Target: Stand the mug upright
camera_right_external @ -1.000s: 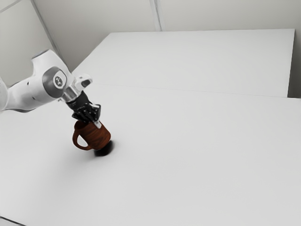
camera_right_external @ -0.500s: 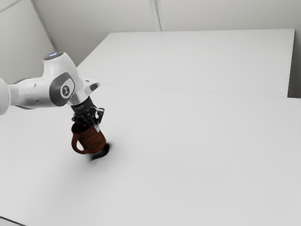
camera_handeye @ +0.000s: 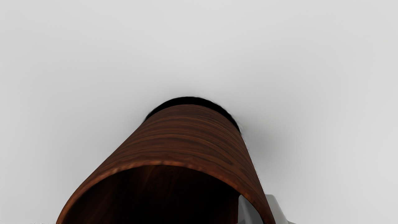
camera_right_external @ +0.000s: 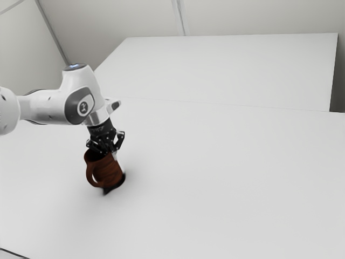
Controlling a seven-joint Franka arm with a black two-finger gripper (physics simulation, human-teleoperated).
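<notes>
Brown, wood-grained, round-rimmed mug (camera_handeye: 186,137)

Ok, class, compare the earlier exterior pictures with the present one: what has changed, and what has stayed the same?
The mug has come lower in the exterior view and turned closer to upright, though it still leans. The claw moved down with it and now points more steeply downward. Nothing was newly gripped or released; the handle still faces the exterior view's left.

Plain pale wall (camera_right_external: 259,16) w/ vert. seam behind white tabletop (camera_right_external: 242,172); dark line nr. corner, prob. tbl. edge.
</notes>
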